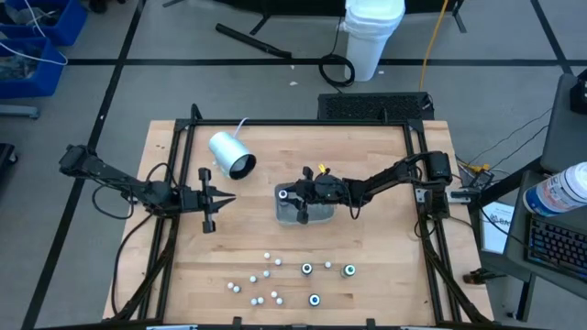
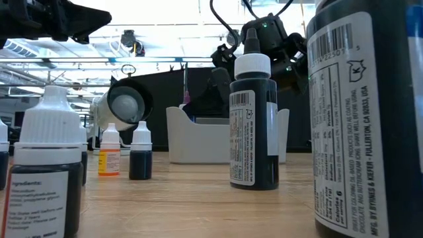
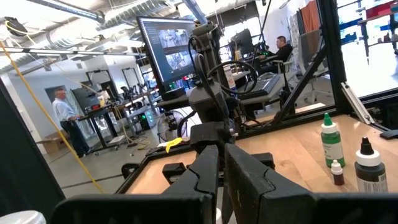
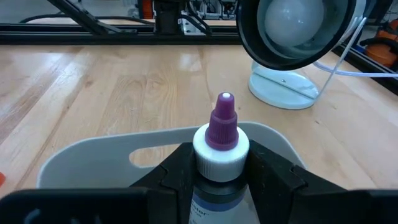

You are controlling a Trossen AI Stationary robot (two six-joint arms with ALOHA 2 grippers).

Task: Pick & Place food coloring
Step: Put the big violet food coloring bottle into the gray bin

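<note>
My right gripper (image 1: 292, 194) reaches in from the table's right and is shut on a small food coloring bottle (image 4: 222, 140) with a white cap and a purple tip, over the shallow grey tray (image 1: 312, 213) at mid-table. Several more food coloring bottles (image 1: 305, 269) stand upright on their bases near the table's near edge, some tiny and whitish, some dark and round. In the low view they fill the foreground, such as the dark bottle (image 2: 254, 125). My left gripper (image 1: 218, 197) hovers shut to the left of the tray, holding nothing. My right gripper pinches the bottle just under its white cap (image 4: 221, 163) between its two fingers (image 4: 177, 168). The fingers come nearly level from the table's right side, tipped slightly down. The bottle stands upright over the tray's inside (image 4: 124, 155); its lower end is hidden by the gripper.
A large white-and-grey lamp with a cord (image 1: 231, 154) stands on the table beyond and to the left of the tray. A black frame (image 1: 293, 123) runs round the table's edges. Bare wood lies between the tray and the near bottles.
</note>
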